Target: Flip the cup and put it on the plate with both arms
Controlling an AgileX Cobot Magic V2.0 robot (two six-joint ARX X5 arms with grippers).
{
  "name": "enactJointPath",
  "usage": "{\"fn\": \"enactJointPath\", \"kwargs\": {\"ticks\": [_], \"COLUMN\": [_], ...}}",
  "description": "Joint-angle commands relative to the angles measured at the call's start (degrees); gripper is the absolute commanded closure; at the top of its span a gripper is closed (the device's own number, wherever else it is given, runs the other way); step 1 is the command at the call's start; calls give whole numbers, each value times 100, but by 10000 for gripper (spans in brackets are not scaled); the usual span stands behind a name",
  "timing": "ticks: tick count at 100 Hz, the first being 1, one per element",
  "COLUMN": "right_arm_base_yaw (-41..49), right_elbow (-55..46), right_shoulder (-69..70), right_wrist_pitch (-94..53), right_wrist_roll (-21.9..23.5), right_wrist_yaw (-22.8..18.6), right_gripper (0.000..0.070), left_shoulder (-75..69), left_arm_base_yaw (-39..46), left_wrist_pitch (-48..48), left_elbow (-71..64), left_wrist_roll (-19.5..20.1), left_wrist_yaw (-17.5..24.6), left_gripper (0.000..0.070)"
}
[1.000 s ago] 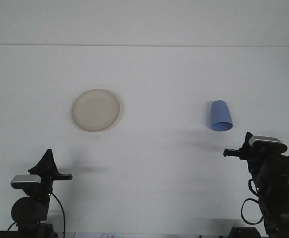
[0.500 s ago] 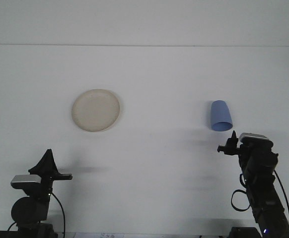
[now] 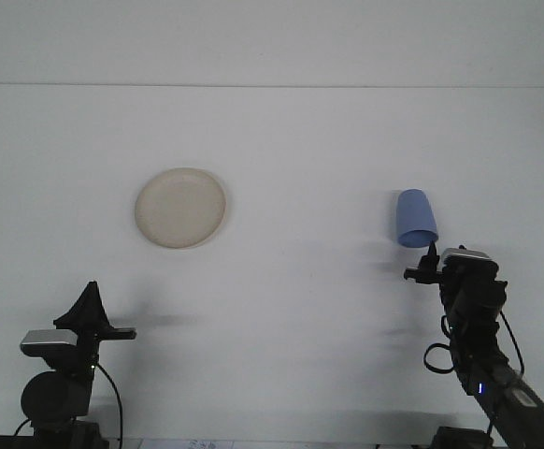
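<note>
The blue cup (image 3: 416, 218) is lying on its side on the white table (image 3: 300, 140), its wider mouth facing the near edge and its narrower base away, over on the right side and well apart from the cream plate (image 3: 180, 208), which is lying flat on the left half of the surface with nothing on it. The right gripper (image 3: 425, 267) is reaching forward from the near edge and is hovering just short of the cup's near rim, its dark fingertips looking almost level with that rim from this angle, though no contact is showing. How far its fingers are parted cannot be told here, since they are reading only as a small dark cluster against the table; they are holding nothing. The left gripper (image 3: 93, 313) is sitting low by the near left corner, far from both cup and plate, and its fingers are likewise too dark and small to judge; it too is carrying nothing. The step in hand appears to be the right arm's approach to the cup, with neither the flip nor the placing yet done. The next move is probably calling for the fingers to straddle the cup's wall and close firmly, without nudging the light cup away.
</note>
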Motion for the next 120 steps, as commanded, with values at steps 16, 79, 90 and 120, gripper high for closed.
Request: {"fn": "enactJointPath", "kwargs": {"ticks": [16,79,90,120], "right_arm_base_yaw": [-210,-492,-415,398], "right_elbow": [61,1478,1480,2063], "right_shoulder": [1141,2553,2262,186], "right_wrist_pitch": [1158,1093,732,-2540], "right_wrist_roll": [-61,-245,-146,-251], "right_wrist_yaw": [-365,-1740,-1821,-1648], "right_gripper": [314,699,699,699], "left_shoulder": [-4,-4,-4,-4], "left_arm_base_yaw": [4,4,4,4], "left_wrist_pitch": [59,59,59,59], "left_elbow": [-111,-111,-111,-111], "left_wrist_roll": [85,85,87,87], "left_wrist_yaw": [11,11,11,11], "left_gripper": [688,688,688,688]}}
